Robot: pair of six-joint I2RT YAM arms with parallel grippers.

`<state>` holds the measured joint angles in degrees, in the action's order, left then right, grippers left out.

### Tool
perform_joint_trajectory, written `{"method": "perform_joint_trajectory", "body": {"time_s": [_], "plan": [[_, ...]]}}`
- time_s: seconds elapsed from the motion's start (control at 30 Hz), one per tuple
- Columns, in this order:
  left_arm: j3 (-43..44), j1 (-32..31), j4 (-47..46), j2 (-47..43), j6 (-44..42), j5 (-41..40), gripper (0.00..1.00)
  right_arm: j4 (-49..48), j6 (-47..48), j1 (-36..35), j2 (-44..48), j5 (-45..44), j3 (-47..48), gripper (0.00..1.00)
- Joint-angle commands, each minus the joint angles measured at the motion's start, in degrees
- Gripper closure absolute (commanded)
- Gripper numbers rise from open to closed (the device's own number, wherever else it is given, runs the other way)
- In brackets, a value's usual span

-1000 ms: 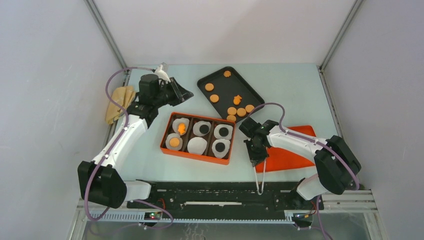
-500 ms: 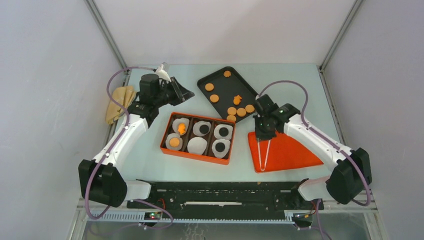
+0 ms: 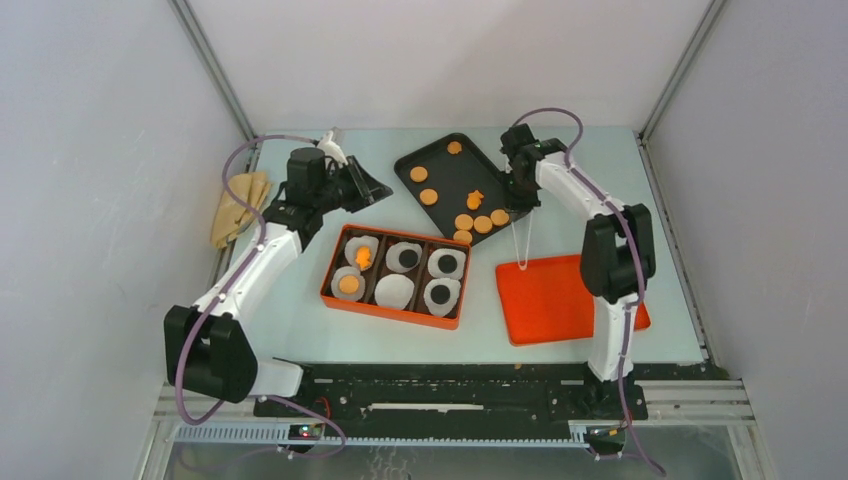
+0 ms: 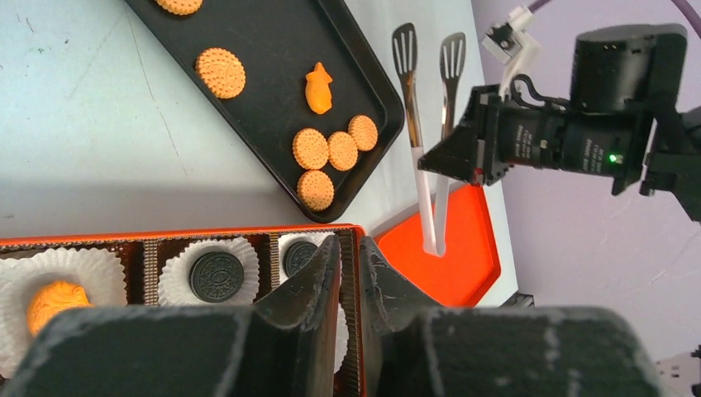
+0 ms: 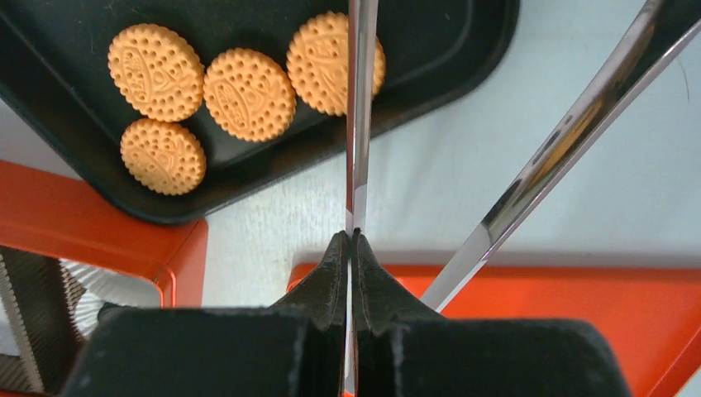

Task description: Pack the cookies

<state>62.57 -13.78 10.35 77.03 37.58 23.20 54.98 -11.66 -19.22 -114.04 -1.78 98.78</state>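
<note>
Round orange cookies (image 3: 482, 224) and one orange fish cookie (image 3: 475, 199) lie in the black tray (image 3: 440, 160). They also show in the left wrist view (image 4: 311, 148) and the right wrist view (image 5: 248, 93). The orange box (image 3: 395, 313) holds white liners with a fish cookie (image 3: 363, 257), a round orange one (image 3: 348, 285) and three dark ones (image 3: 408, 259); one liner (image 3: 394, 291) is empty. My right gripper (image 3: 518, 190) (image 5: 353, 236) is shut on one arm of metal tongs (image 5: 354, 124) at the tray's right corner. My left gripper (image 3: 372, 187) (image 4: 348, 241) is shut and empty, above the table left of the tray.
The orange lid (image 3: 560, 298) lies to the right of the box, with the tongs' white handle end (image 3: 520, 262) over its far edge. A tan cloth (image 3: 238, 205) lies at the left edge. The right arm (image 3: 580, 190) stretches along the tray's right side.
My right arm has swung from the near side of the lid out to the tray's right corner, carrying the tongs. My left gripper has barely moved.
</note>
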Motion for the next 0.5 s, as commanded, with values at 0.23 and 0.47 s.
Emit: {"method": "perform_joint_trajectory", "body": {"time_s": [0.23,0.47], "plan": [[0.5,-0.5,-3.1,2.4,0.7,1.2,0.82,8.2,12.7,0.2,-9.6,7.0,9.8,0.96],[0.6,-1.1,-3.3,3.0,0.7,1.2,0.82,7.8,10.8,0.5,-9.3,5.3,8.3,0.71]]}}
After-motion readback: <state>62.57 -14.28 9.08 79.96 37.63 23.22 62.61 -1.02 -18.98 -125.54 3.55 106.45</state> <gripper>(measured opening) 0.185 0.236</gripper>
